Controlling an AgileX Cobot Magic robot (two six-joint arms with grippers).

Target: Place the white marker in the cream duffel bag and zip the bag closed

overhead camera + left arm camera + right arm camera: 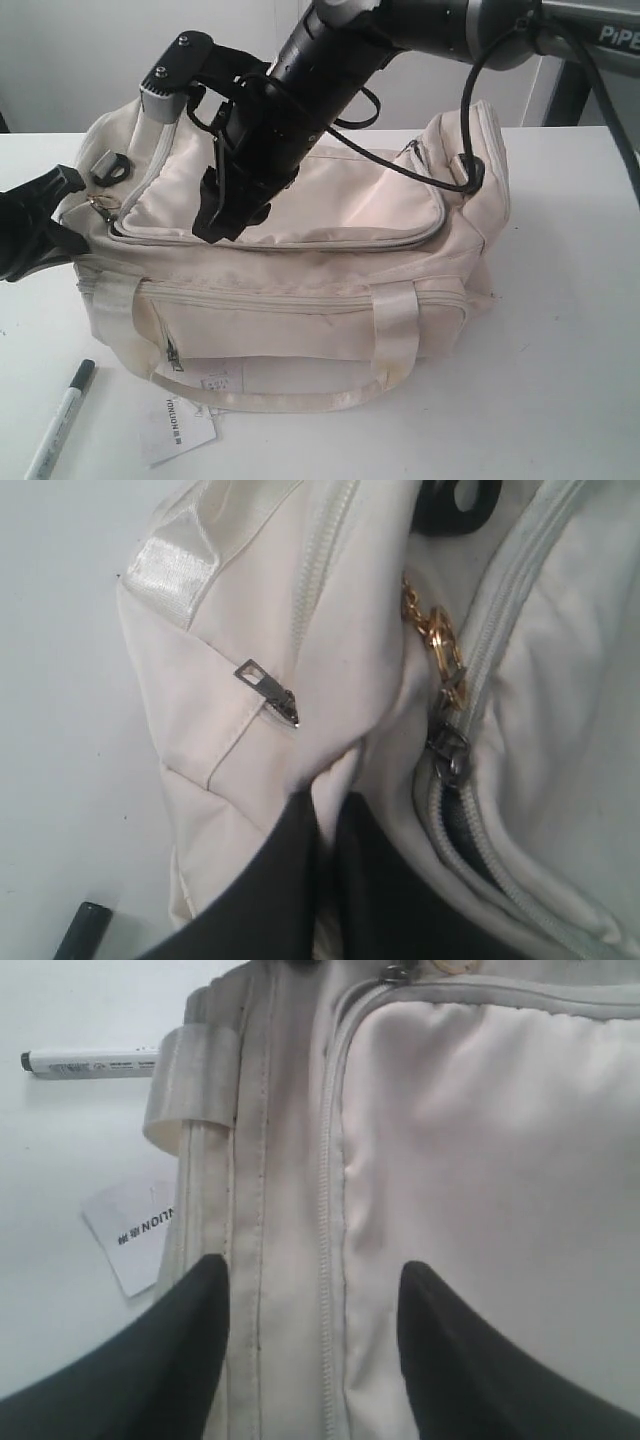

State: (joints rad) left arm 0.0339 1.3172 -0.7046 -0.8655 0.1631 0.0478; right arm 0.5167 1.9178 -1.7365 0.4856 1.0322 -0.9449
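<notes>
White worktop [560, 400] under a pale wall [60, 60]. Flat on it at the front left, the marker [58, 425], outside the bag, dark cap end nearer the bag, just apart from its front. Filling the middle, the bag [300, 300], front handle [395, 340] drooped, paper tag [178, 425] spilled onto the worktop beside the marker.

At the bag's left end, left gripper [322, 805] pinched tight on a fold of cream fabric, close to a gold clasp [435, 630] and the top zip's slider [450, 750]. Just past the slider, a short gap of dark lining [470, 840].

Over the top panel, right gripper [310, 1270] spread wide, holding nothing, black cable [430, 180] trailing across the bag.

Marker's far end cut off at the exterior view's edge. Contact between the right fingertips and the fabric: impossible to tell.
</notes>
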